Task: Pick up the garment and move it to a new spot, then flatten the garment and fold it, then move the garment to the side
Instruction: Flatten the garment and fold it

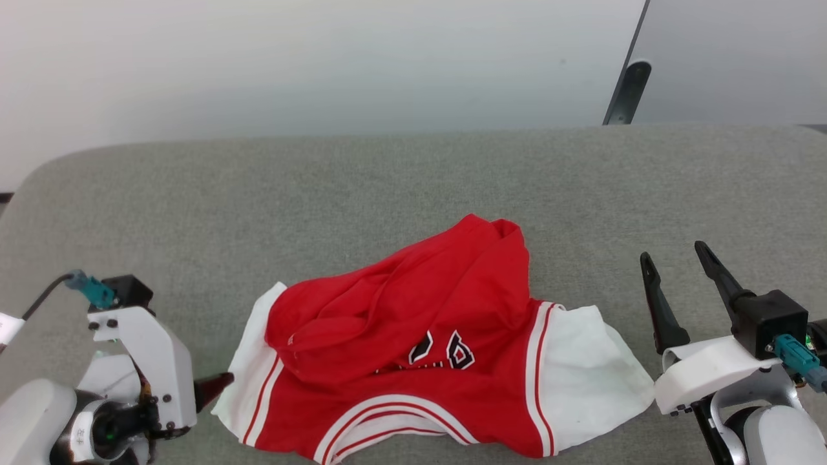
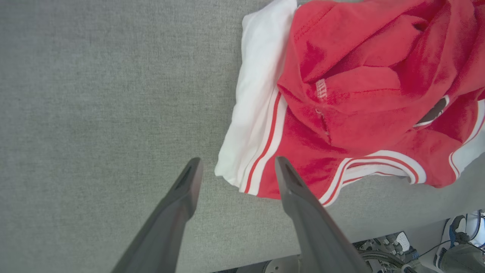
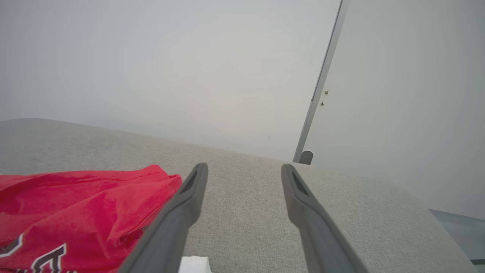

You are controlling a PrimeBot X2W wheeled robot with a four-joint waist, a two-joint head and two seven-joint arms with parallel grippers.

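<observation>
Head view: shirt [image 1: 413, 349] lies bunched at mid-width of the grey worktop [image 1: 194, 194], close to its near edge. Collar is twd the robot, and the red body is flopped over the chest so the numerals [image 1: 446, 352] are half covered. Risk, imo: grab one layer of that heap & the rest drags or twists, making flattening harder. Collar trim sits so near the edge that a tug twd the robot could slide it off. Left pincer [image 1: 213, 387] is raised at the near-left, one dark tip pointing at the left-side sleeve [image 1: 249, 381], just beside it. Right pincer [image 1: 675, 258] is near the right edge, fingers apart, empty, pointing twd the far edge, beside the right-side sleeve [image 1: 601, 368]. Left wrist view: left pincer [image 2: 238, 163] is spread wide w/ nothing between, its tips well above the sleeve's near corner, not touching. Closing here catches nothing; lower down it prob. catches sleeve + trim only, a thin hold that may slip. Right wrist view: right pincer [image 3: 244, 168] is apart, empty, held high & near level over bare worktop, w/ the shirt [image 3: 75, 204] on its left. It's aimed past the cloth, so a grab from this pose would miss.
</observation>
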